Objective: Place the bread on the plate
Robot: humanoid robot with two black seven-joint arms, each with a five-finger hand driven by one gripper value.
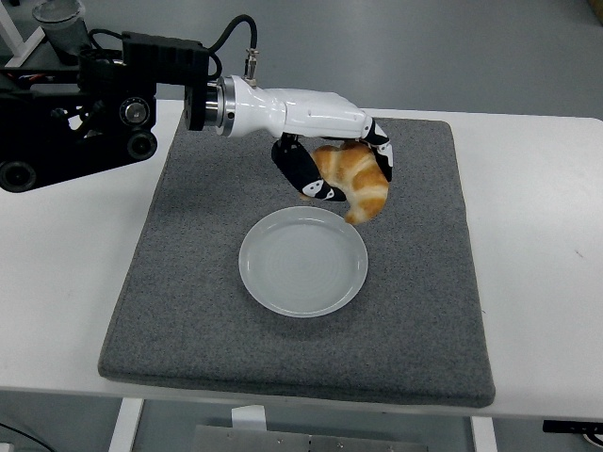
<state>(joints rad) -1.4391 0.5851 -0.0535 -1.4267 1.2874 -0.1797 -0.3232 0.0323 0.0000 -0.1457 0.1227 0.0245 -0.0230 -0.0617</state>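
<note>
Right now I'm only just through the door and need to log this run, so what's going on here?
The robot's left hand grips a croissant-shaped bread and holds it in the air just past the far right rim of the empty white plate, which sits on a grey mat. The bread is not yet on the plate. The right arm is out of view.

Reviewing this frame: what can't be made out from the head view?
- Back of the croissant: covered by the left hand grasping it.
- How high the croissant is above the plate: one overhead view cannot settle it.
- The arm past the elbow: cut off by the left edge.
- The right hand: outside the picture.
- Mat under the plate: hidden.
</note>
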